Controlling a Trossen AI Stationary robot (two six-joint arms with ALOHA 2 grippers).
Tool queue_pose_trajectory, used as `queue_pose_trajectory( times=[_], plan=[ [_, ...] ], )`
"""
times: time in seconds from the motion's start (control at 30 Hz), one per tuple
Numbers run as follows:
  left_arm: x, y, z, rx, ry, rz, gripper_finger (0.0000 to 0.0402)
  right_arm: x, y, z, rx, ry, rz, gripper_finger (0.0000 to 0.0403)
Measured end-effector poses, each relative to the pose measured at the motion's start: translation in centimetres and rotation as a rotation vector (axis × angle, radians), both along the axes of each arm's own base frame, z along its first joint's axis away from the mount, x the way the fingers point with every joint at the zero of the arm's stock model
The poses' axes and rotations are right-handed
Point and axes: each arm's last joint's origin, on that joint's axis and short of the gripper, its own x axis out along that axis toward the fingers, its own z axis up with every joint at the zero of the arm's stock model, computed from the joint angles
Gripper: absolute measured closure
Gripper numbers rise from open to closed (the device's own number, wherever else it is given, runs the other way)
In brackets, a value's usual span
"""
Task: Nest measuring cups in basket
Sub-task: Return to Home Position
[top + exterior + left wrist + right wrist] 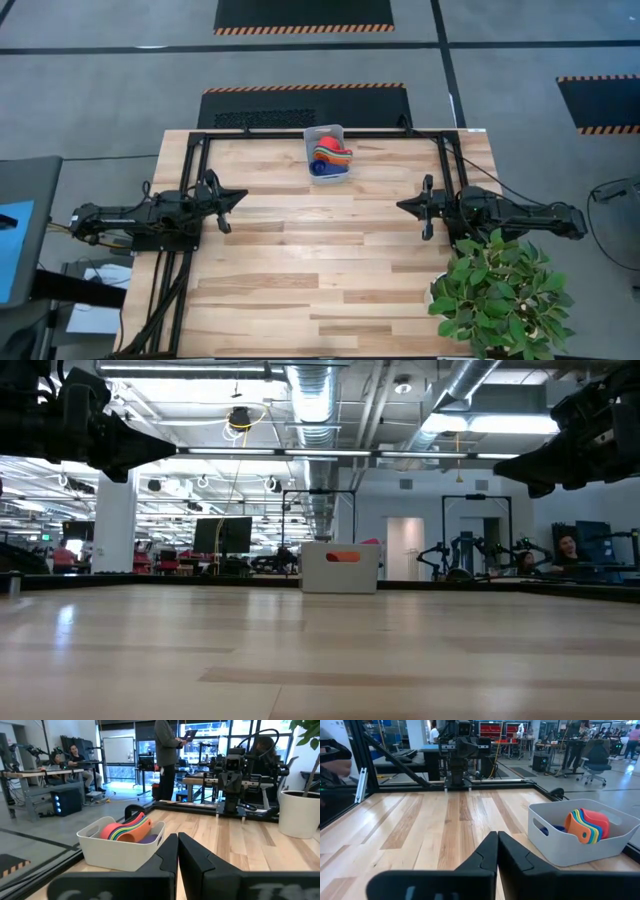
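The pale basket (327,150) stands at the table's far edge, near the middle. Inside it the measuring cups (331,157) lie nested in a coloured stack, orange, yellow, green, red and blue showing; the stack also shows in the left wrist view (127,828) and the right wrist view (587,825). My left gripper (238,197) hovers shut over the table's left side, pointing right. My right gripper (402,205) hovers shut over the right side, pointing left. Both are well away from the basket and touch nothing.
A potted green plant (497,295) stands on the table's near right corner, close to my right arm. A black frame (300,134) runs along the far edge and down the left side. Bare wooden tabletop (320,260) lies between the arms. People are in the room beyond.
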Motion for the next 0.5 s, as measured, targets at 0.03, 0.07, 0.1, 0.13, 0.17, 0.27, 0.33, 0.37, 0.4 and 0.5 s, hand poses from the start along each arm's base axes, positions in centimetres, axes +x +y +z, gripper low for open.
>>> queue_pose_trajectory(
  times=[0.03, 0.07, 0.1, 0.13, 0.17, 0.27, 0.33, 0.37, 0.4, 0.5],
  plan=[
    [0.0, 0.0, 0.0, 0.0, 0.0, 0.0, 0.04, 0.0, 0.0, 0.0, 0.0, 0.0, 0.0, 0.0373],
    [0.0, 0.0, 0.0, 0.0, 0.0, 0.0, 0.04, 0.0, 0.0, -0.01, 0.0, 0.001, 0.0, 0.0373],
    [0.0, 0.0, 0.0, 0.0, 0.0, 0.0, 0.04, 0.0, 0.0, -0.01, 0.0, 0.0, 0.0, 0.0374],
    [0.0, 0.0, 0.0, 0.0, 0.0, 0.0, 0.04, 0.0, 0.0, -0.01, 0.0, 0.001, 0.0, 0.0375],
    [0.0, 0.0, 0.0, 0.0, 0.0, 0.0, 0.04, 0.0, 0.0, 0.0, 0.0, 0.0, 0.0, 0.0375],
    [0.0, 0.0, 0.0, 0.0, 0.0, 0.0, 0.04, 0.0, 0.0, -0.01, 0.0, 0.0, 0.0, 0.0375],
    [0.0, 0.0, 0.0, 0.0, 0.0, 0.0, 0.04, 0.0, 0.0, -0.01, 0.0, 0.0, 0.0, 0.0372],
    [0.0, 0.0, 0.0, 0.0, 0.0, 0.0, 0.04, 0.0, 0.0, -0.01, 0.0, 0.001, 0.0, 0.037],
    [0.0, 0.0, 0.0, 0.0, 0.0, 0.0, 0.04, 0.0, 0.0, -0.02, 0.0, 0.001, 0.0, 0.0369],
    [0.0, 0.0, 0.0, 0.0, 0.0, 0.0, 0.04, 0.0, 0.0, -0.02, 0.0, 0.001, 0.0, 0.0365]
  ],
)
